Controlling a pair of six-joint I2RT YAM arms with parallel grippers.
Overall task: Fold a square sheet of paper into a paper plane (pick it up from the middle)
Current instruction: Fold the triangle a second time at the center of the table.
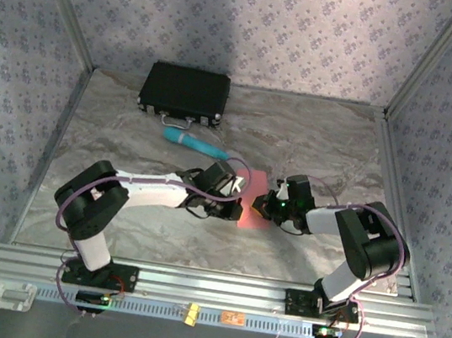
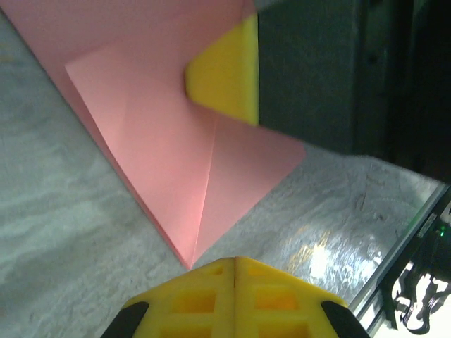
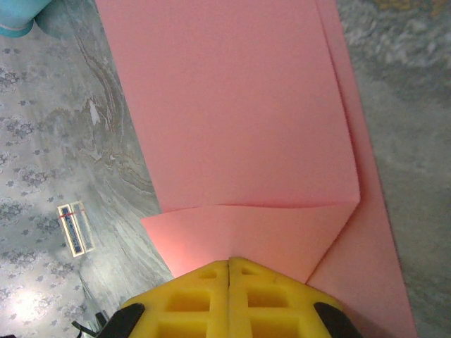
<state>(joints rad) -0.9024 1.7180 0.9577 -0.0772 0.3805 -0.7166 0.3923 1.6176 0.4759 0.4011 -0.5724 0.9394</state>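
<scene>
The square sheet of paper (image 1: pixel 254 217) lies partly folded on the table between my two grippers, salmon-pink and creased. In the left wrist view the paper (image 2: pixel 169 155) shows a folded flap and tapers to a point just ahead of my left gripper (image 2: pixel 235 262), which is shut and empty, its tip off the paper. My right gripper (image 3: pixel 230 262) is shut too, its closed tip resting on a folded-over flap of the paper (image 3: pixel 232 113). One of its yellow fingertips (image 2: pixel 225 74) presses on the sheet in the left wrist view. In the top view the left gripper (image 1: pixel 234 208) and right gripper (image 1: pixel 267 209) face each other.
A black case (image 1: pixel 184 93) lies at the back left of the table. A teal cylinder (image 1: pixel 196 142) lies in front of it, its end near the sheet (image 3: pixel 17 17). A metal rail (image 1: pixel 208 285) runs along the near edge. Patterned walls enclose the other sides.
</scene>
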